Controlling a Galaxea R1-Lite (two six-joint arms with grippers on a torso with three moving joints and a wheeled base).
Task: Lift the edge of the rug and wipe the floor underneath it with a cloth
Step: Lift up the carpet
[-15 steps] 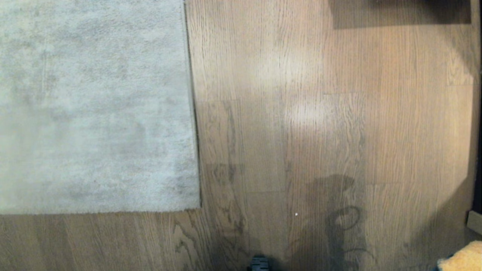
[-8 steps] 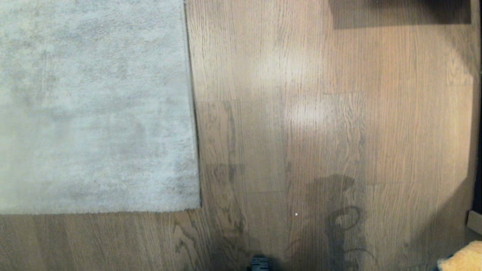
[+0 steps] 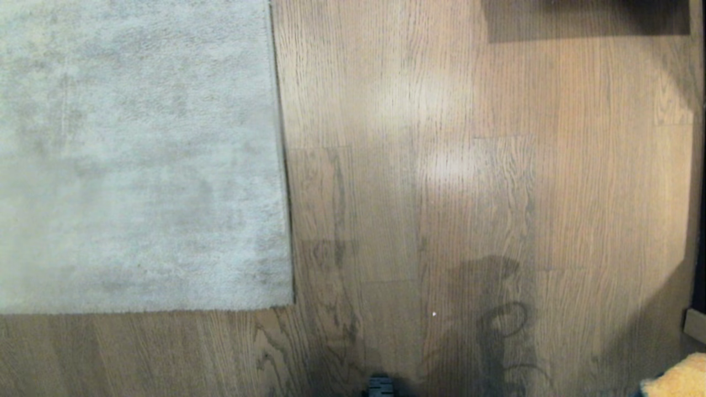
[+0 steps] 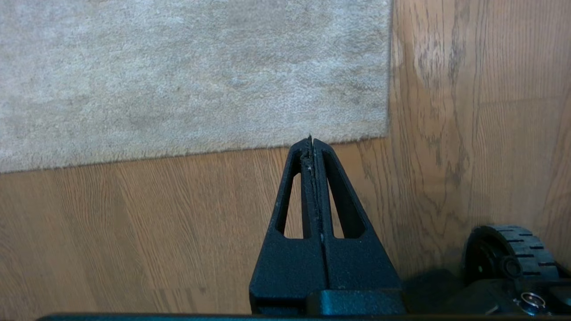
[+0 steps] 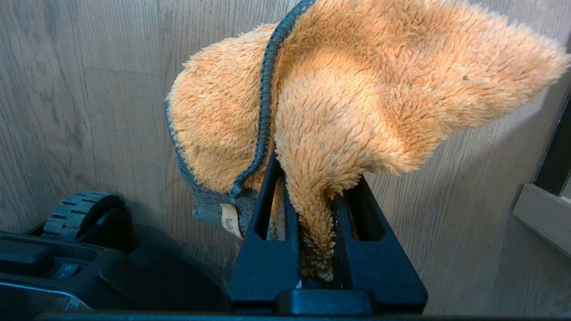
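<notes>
We grip cloth (image 5: 339, 111) in right gripper (image 5: 319, 196), jaws clenched on it, at 5 o'clock in head view. Left gripper (image 4: 312, 145) empty, clamped shut, near rug edge (image 3: 284, 220) at 9 o'clock. Rug flat; lifting, wiping floor (image 3: 469, 193) not begun.

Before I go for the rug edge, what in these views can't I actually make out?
- Floor under the rug: hidden in the head and left wrist views; the rug lies flat over it.
- Cloth: in the head view cut off by the bottom right corner; only a tuft shows.
- Right claw: its tips are buried under the cloth in the right wrist view.
- Left claw: absent from the head view.
- Rug's full extent: cut off by picture edges.
</notes>
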